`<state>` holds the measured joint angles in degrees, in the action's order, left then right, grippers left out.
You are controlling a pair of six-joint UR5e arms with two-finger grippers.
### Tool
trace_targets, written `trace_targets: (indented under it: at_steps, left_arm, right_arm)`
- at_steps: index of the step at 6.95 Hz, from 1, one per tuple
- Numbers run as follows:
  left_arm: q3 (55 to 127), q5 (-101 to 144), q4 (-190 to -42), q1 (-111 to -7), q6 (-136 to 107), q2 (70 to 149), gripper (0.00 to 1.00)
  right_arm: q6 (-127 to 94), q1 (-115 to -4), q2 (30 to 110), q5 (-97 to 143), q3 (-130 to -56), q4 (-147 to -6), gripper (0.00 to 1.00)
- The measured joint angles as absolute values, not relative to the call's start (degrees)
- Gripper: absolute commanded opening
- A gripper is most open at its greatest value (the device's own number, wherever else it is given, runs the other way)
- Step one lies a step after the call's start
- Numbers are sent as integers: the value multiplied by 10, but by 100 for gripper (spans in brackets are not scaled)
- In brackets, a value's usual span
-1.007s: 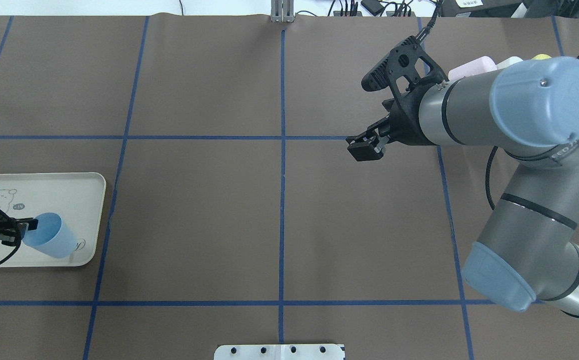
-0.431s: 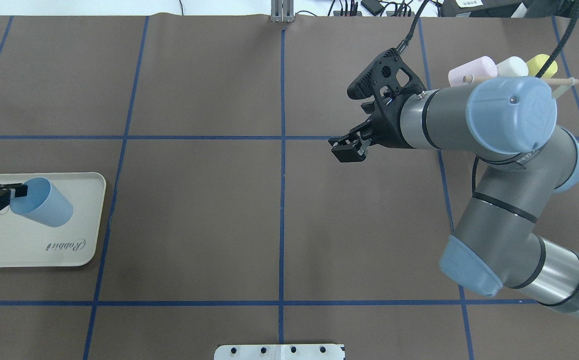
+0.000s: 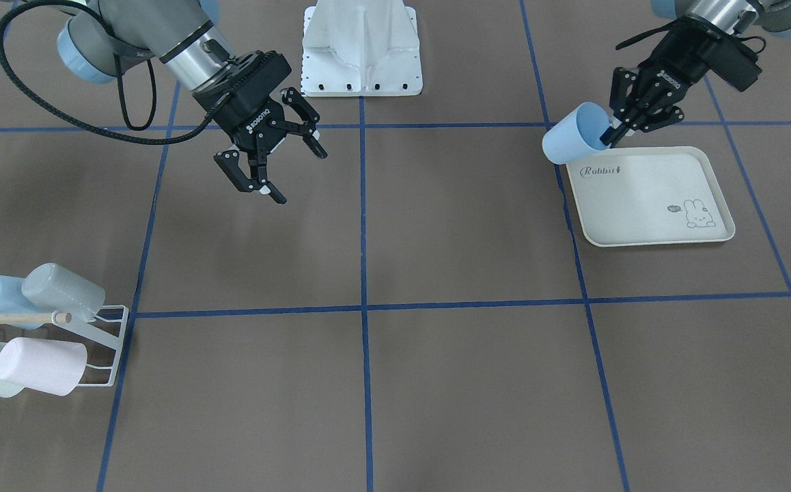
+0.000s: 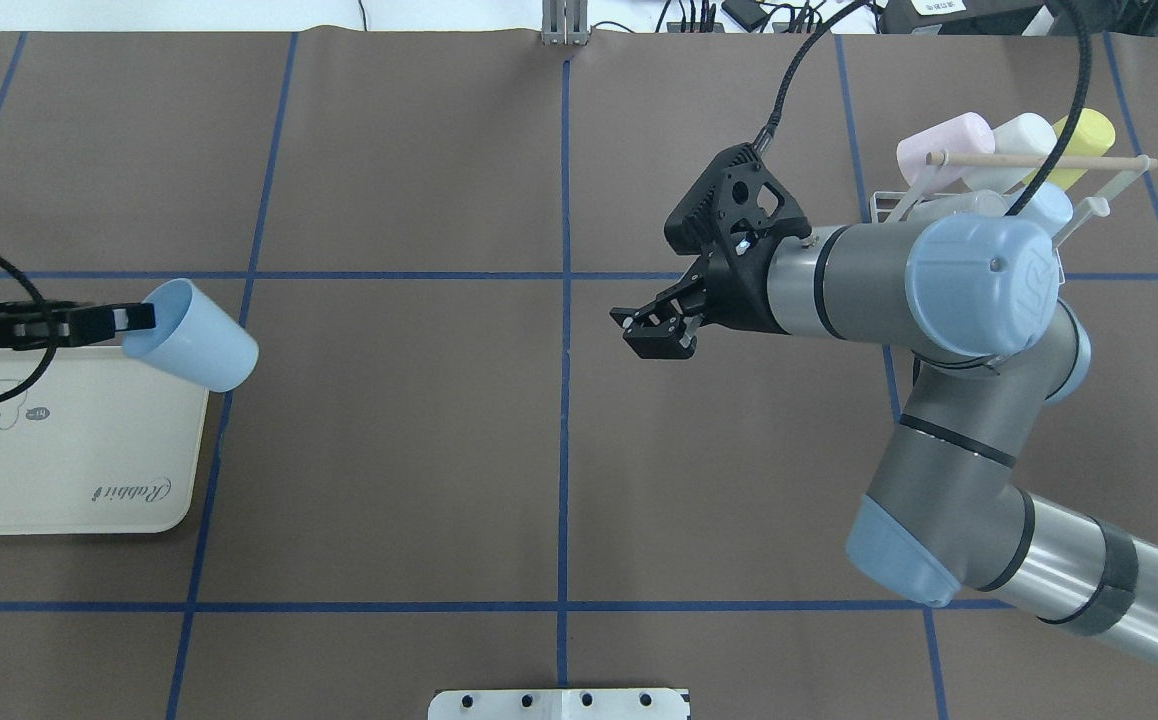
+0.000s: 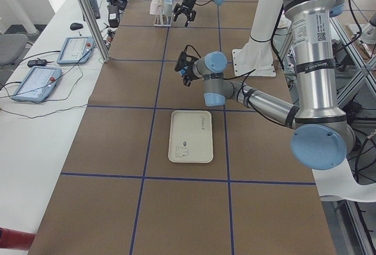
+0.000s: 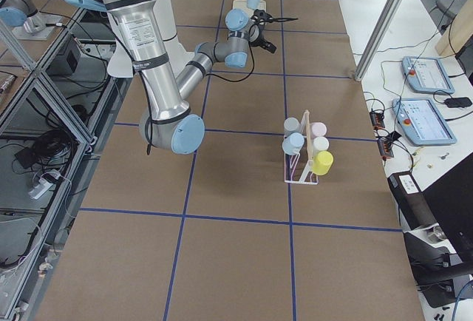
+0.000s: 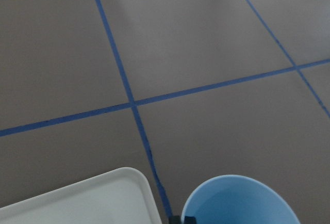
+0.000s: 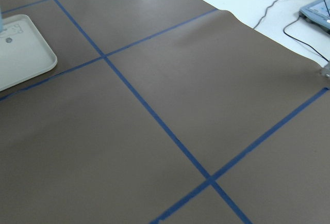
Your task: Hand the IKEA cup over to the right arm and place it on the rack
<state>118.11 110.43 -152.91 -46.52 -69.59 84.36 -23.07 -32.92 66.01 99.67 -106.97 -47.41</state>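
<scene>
While the left hand (image 3: pixel 612 133) pinched the rim of the blue cup (image 3: pixel 571 145), one finger inside and one outside, the front-facing view showed the cup tilted in the air over the near corner of the rabbit-print tray (image 3: pixel 648 238), on the robot's left side of the table (image 3: pixel 436 239). The right hand (image 3: pixel 296 174) hung wide open and empty near the table's middle, well apart from the cup. The rack (image 3: pixel 107 342) stood at the far right end, already carrying other cups (image 3: pixel 40 365).

Overhead: cup mouth faced the left hand, closed end pointed toward the right hand, just past the tray's edge. Right hand's jaws were spread.

Left side view: the near arm's hand was over the table beyond the tray; cup too small to read.

Right side view: cup was a small blue shape at the far end, rack in the mid table.

Left wrist: only the cup's rim at the bottom, tray corner beside it.

Right wrist: bare table, tray corner; hand not shown.

Judgement: cup looks like light, stiff, smooth plastic, so slippery. The right hand should take the free closed end across the body, clear of the pinched rim.
</scene>
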Motion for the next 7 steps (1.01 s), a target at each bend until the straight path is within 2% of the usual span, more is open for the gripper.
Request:
trace_targets:
  at_steps: [3,7]
  left_arm:
    - [1185,1107,-1530,-431,-812,965,0]
    - [1173,1077,-1529,-372,-828,1022,0]
  right_arm:
    - [-231,-291,650,991,-1028,-359,99]
    - [-230,-275,641,986,-1027,-349,96]
